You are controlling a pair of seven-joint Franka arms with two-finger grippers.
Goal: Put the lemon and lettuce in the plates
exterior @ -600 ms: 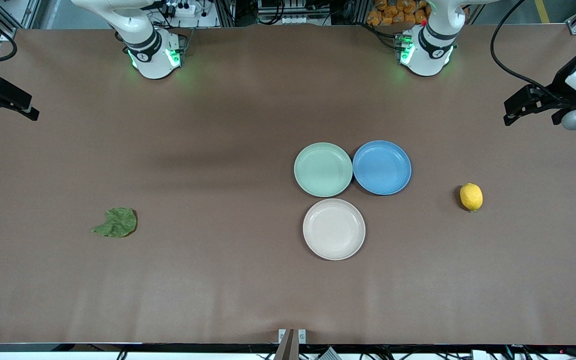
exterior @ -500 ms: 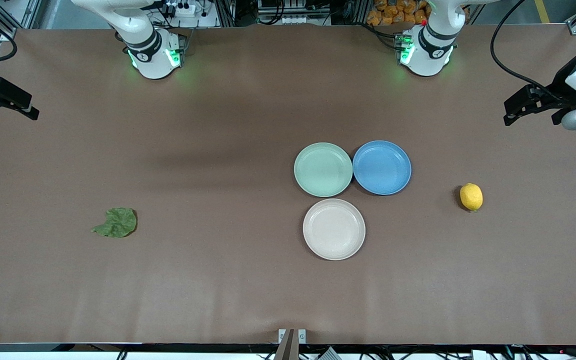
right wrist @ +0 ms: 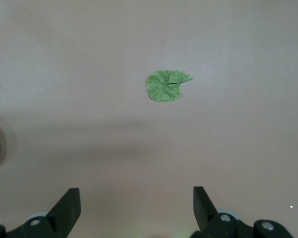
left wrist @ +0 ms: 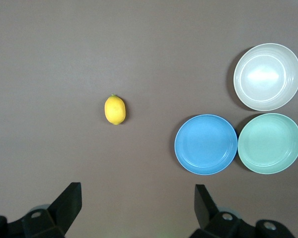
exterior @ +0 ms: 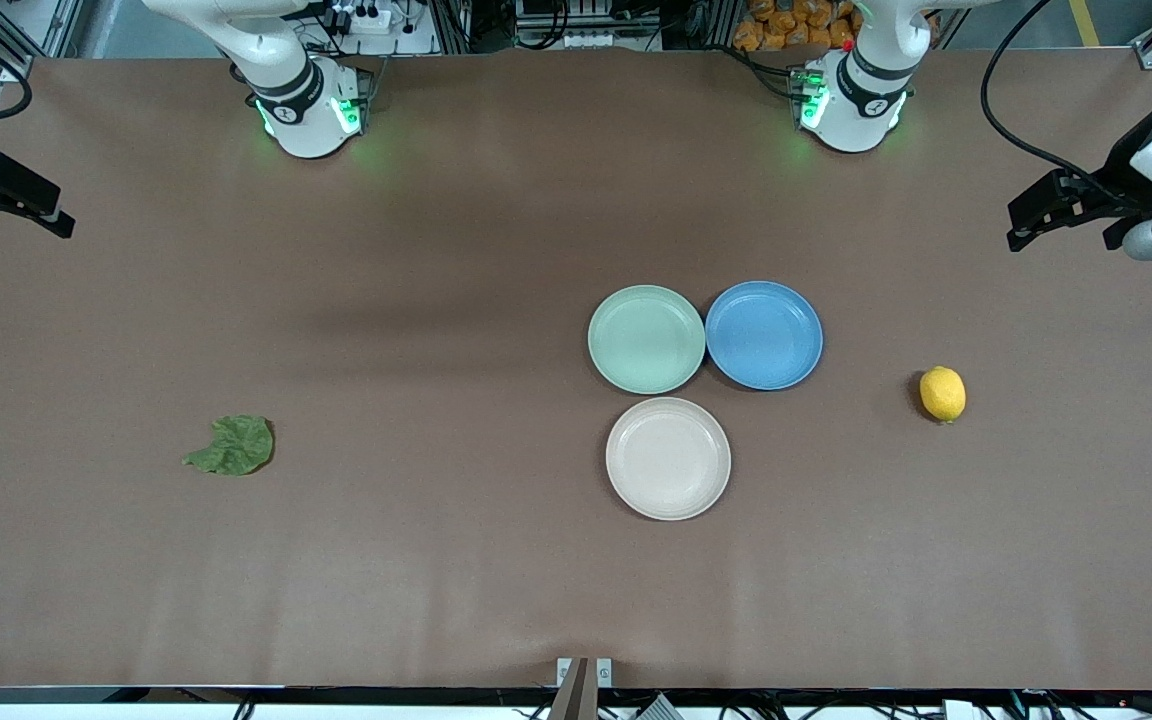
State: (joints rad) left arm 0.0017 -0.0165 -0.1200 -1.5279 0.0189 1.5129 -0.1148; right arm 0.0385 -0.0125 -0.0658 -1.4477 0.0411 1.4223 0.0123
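Note:
The yellow lemon (exterior: 942, 393) lies on the table toward the left arm's end, and also shows in the left wrist view (left wrist: 115, 109). The dark green lettuce leaf (exterior: 232, 446) lies flat toward the right arm's end, and also shows in the right wrist view (right wrist: 165, 86). The mint green plate (exterior: 646, 339) and the cream plate (exterior: 668, 458) sit empty mid-table, the cream one nearer the front camera. My left gripper (left wrist: 138, 198) is open and empty, high over the table's end near the lemon. My right gripper (right wrist: 136, 201) is open and empty, high over the other end.
An empty blue plate (exterior: 764, 334) touches the mint plate on the side toward the lemon. The three plates form a tight cluster (left wrist: 206, 144). Wide bare brown table lies between the lettuce and the plates.
Nothing has moved.

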